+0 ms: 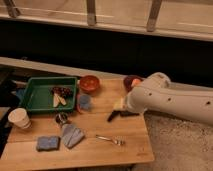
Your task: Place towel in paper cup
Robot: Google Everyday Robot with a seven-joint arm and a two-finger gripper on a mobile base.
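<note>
The towel [71, 135] is a grey-blue folded cloth lying flat on the wooden table [100, 150], near the front left. The white paper cup [18, 118] stands upright at the table's left edge, left of the towel. My gripper [118, 115] is white and hangs well above the middle right of the table, at the end of the white arm [167, 102] that comes in from the right. It is well to the right of the towel and far from the cup, and holds nothing that I can see.
A green tray [35, 102] with food scraps sits at the back left. An orange bowl [89, 83] and a red bowl with a fruit [132, 82] stand at the back. A metal cup [61, 119], a blue sponge [48, 143], a small blue cloth [84, 102] and a fork [110, 140] lie on the table.
</note>
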